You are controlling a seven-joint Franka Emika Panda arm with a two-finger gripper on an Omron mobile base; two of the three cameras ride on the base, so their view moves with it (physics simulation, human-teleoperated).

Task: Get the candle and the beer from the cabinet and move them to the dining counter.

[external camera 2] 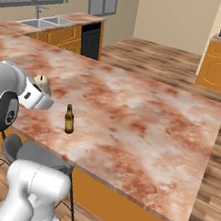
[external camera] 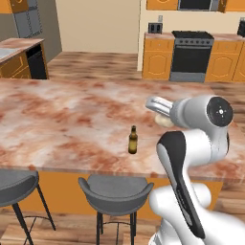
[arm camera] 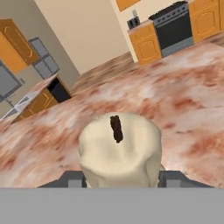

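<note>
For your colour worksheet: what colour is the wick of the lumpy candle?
Dark brown, on the cream-white lumpy candle; clearest in the hand view.

floor: wood planks (external camera: 95, 64) | stove (external camera: 191, 55) | grey stools (external camera: 115, 191) | walls: possibly beige

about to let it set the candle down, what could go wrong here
The gripper holds the candle over the dining counter, with the beer standing upright not far away. A sideways swing while lowering could knock the slim bottle over. The candle is lumpy, so it might tip or roll once released.
</note>
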